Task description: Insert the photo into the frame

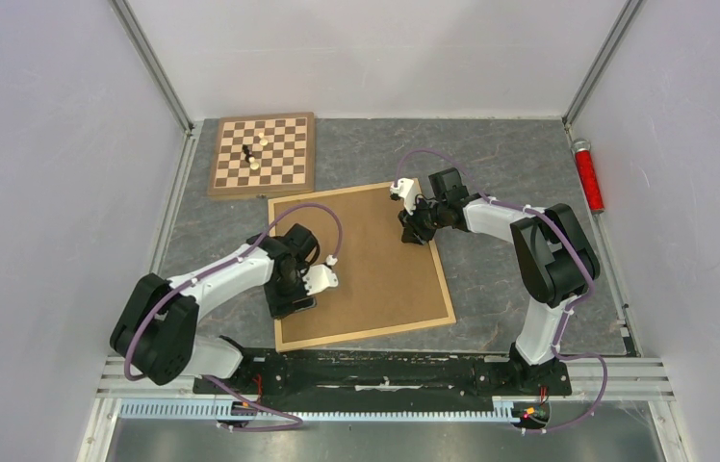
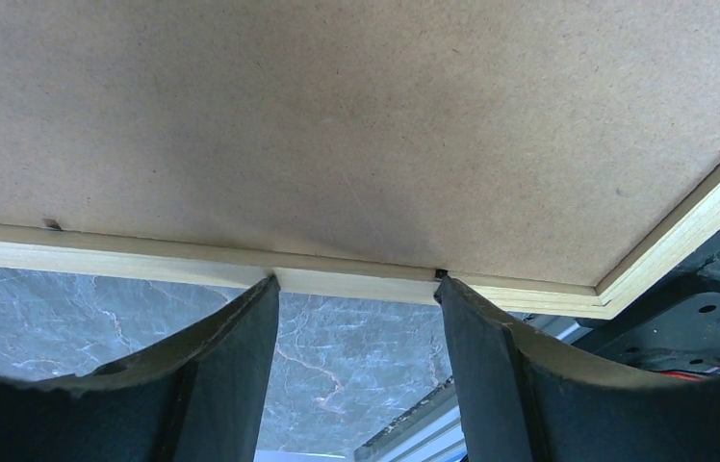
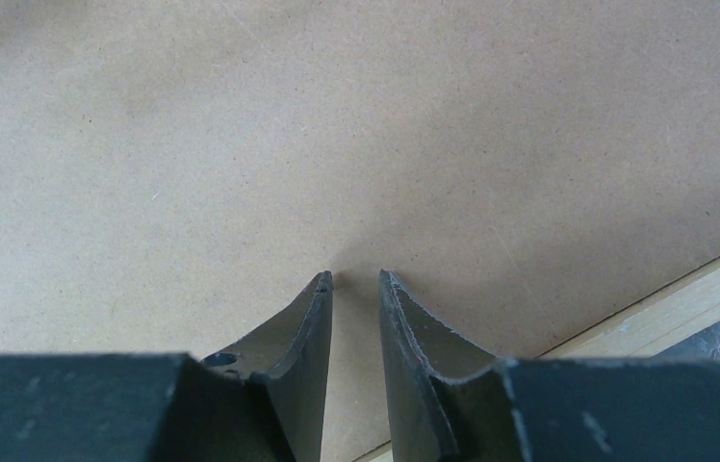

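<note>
Both arms (image 1: 226, 277) have white links, black joints and looping purple cables (image 1: 304, 206).

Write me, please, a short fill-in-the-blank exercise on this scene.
The board in the frame is ___ in colour.
The chessboard lies on the ___ arm's side.
The left gripper holds its jaws ___ at the frame's edge.
The red cylinder lies by the ___ wall.
Missing: brown; left; open; right.

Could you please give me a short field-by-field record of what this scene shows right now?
frame: lying flat, brown backing board inside it
photo: not in view
left gripper: at the frame's left border, jaws wide open, empty
right gripper: over the backing board, jaws slightly apart, empty
elsewhere: chessboard far left, red cylinder far right
</note>
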